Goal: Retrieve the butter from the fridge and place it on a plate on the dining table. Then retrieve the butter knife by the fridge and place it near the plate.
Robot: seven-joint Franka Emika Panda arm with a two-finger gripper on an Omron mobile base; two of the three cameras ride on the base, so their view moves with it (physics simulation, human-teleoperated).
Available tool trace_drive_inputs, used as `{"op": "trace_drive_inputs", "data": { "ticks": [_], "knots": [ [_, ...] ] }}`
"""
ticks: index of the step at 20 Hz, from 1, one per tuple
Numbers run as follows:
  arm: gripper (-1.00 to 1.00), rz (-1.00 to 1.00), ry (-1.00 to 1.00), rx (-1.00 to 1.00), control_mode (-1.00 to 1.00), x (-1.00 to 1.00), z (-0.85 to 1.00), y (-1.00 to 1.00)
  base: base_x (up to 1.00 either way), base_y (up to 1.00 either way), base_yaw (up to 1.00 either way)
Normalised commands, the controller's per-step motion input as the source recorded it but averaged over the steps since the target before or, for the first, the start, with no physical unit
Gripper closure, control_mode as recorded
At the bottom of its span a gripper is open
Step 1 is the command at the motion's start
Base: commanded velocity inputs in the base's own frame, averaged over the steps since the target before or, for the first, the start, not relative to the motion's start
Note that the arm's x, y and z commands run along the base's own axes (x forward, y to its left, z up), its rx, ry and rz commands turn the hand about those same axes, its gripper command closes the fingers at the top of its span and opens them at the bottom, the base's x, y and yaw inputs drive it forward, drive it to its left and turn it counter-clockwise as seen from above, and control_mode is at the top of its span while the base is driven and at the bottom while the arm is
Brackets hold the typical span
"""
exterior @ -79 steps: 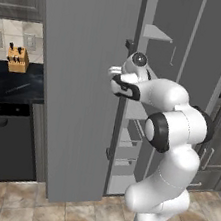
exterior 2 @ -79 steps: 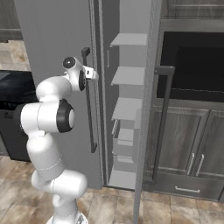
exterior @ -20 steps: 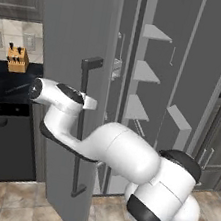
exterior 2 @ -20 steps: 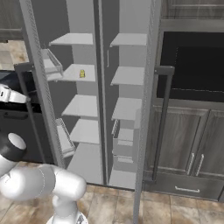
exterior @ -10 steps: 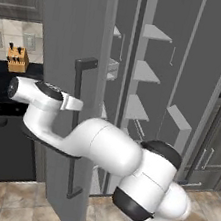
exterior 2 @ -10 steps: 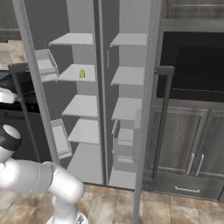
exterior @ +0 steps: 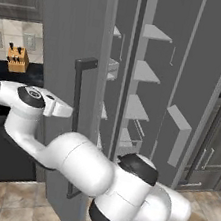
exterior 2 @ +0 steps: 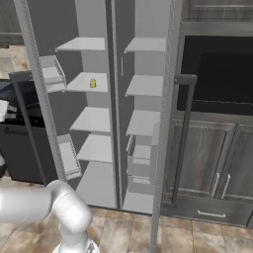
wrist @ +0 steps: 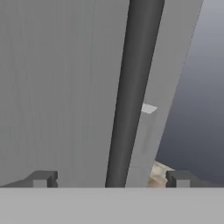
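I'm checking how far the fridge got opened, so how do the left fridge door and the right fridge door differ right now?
The left fridge door is swung wide, while the right fridge door stands roughly edge-on, also open. The left door's bar handle sits beyond the open gripper fingertips; nothing is at the right door's handle. Both are tall grey doors with long dark vertical handles.

Glossy white rounded arm point(exterior: 78, 165) — dark joint bands, perhaps grey fingertips point(wrist: 41, 178)

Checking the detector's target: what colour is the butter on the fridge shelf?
Pale yellow. The butter sits on a pale fridge shelf, clearest in the right base view.
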Motion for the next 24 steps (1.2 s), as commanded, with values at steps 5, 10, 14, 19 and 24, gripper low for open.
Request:
{"op": "trace_drive_inputs", "data": {
  "ticks": [5,10,14,19,24],
  "knots": [
    [-1.0,0.0,0.01,0.04,-1.0,-0.84,0.0,-0.33,0.0,0.0,0.0],
    [-1.0,0.06,0.0,0.2,-1.0,-1.0,0.0,-0.81,0.0,0.0,0.0],
    [-1.0,0.11,0.0,0.29,-1.0,-0.9,0.0,-1.0,0.0,0.0,0.0],
    [-1.0,0.19,-0.02,0.27,-1.0,-0.83,0.0,-0.92,0.0,0.0,0.0],
    [-1.0,0.13,0.0,0.34,-1.0,-0.29,0.04,-0.82,0.0,0.0,0.0]
  ]
}}
